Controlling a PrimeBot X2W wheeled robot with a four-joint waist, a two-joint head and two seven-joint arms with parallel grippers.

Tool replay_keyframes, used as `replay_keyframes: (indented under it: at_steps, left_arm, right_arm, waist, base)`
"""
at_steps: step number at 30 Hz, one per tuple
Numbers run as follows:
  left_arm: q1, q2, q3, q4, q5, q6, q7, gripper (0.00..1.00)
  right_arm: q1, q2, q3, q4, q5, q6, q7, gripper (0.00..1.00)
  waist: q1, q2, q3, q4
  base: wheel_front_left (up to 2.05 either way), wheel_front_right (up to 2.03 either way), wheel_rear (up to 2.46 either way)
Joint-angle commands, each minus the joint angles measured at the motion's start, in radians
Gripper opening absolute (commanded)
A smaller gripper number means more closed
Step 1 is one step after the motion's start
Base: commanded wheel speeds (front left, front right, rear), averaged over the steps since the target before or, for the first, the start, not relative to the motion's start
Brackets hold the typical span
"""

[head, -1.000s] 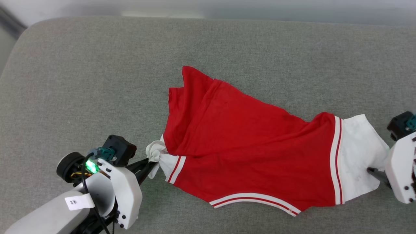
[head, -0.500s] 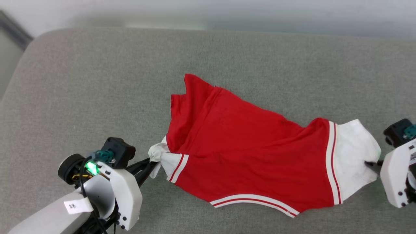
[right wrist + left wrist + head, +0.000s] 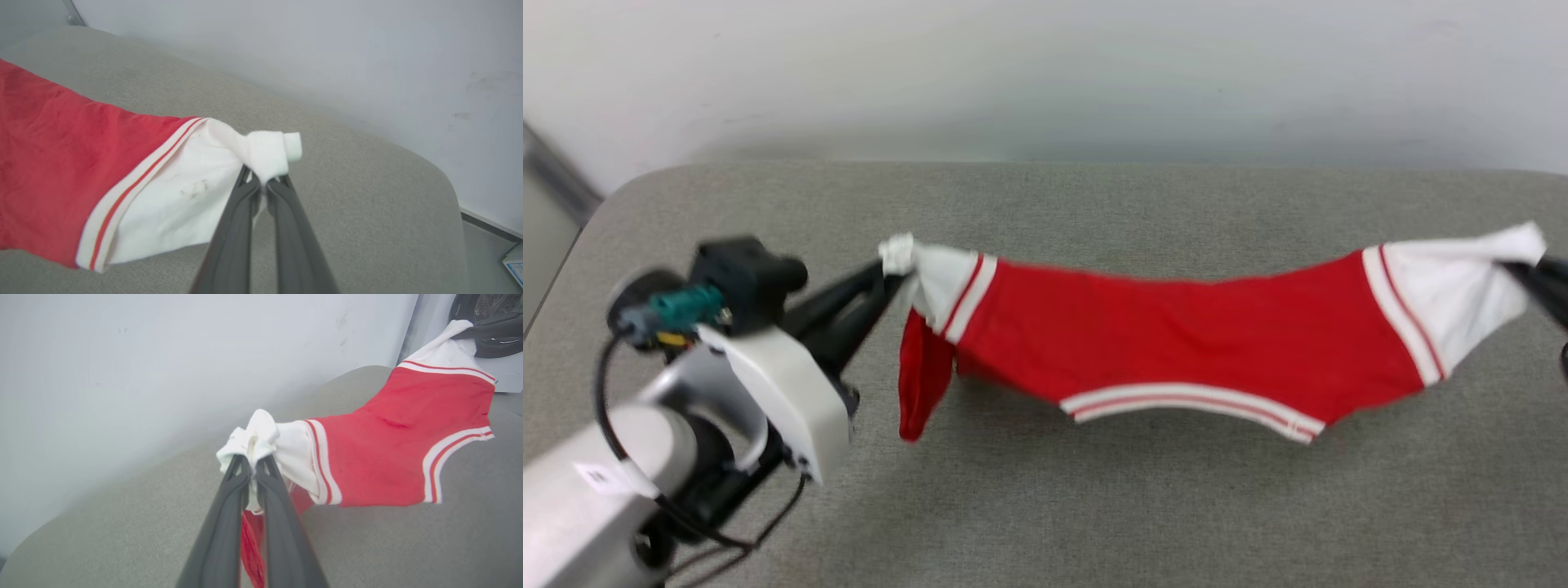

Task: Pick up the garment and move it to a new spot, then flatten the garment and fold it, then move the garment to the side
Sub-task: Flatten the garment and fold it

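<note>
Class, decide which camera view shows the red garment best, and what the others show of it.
The head view: the garment spans sleeve to sleeve between the left tool and the right tool. The left wrist view shows one bunched white sleeve and much red body; the right wrist view crops the red body.

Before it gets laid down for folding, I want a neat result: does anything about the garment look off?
Yes. The garment hangs unevenly between the left hand and right hand: a red flap dangles below the left end. The white sleeve by the right hand has faint grey smudges.
</note>
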Motion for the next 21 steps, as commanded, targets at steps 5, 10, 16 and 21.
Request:
replay_keyframes:
  at_steps: [5,10,16,21]
  left_arm:
    - [-0.149,-0.027,0.053,-0.015,0.01,-0.021,0.018,0.0]
    - [-0.333,-0.098,0.082,0.052,0.01,-0.076,0.058,0.0]
    - [-0.58,-0.196,0.109,0.209,0.031,-0.13,0.094,0.0]
    - [-0.779,-0.273,0.137,0.347,0.063,-0.152,0.089,0.0]
  right_arm:
    - [-0.076,-0.01,-0.106,-0.075,-0.007,-0.001,0.01,0.0]
    - [-0.207,0.025,-0.195,-0.109,-0.045,-0.001,0.041,0.0]
    - [-0.45,0.11,-0.228,-0.071,-0.156,-0.001,0.094,0.0]
    - [-0.687,0.187,-0.221,0.037,-0.279,-0.001,0.106,0.0]
  waist:
    - [0.0001,0.0,0.022,-0.017]
    - [0.0001,0.0,0.083,-0.027]
    - [0.0001,0.0,0.185,-0.04]
    - [0.0001,0.0,0.273,-0.045]
  base:
    - [0.0,0.0,0.0]
    - [0.0,0.0,0.0]
    - [0.0,0.0,0.0]
    - [0.0,0.0,0.0]
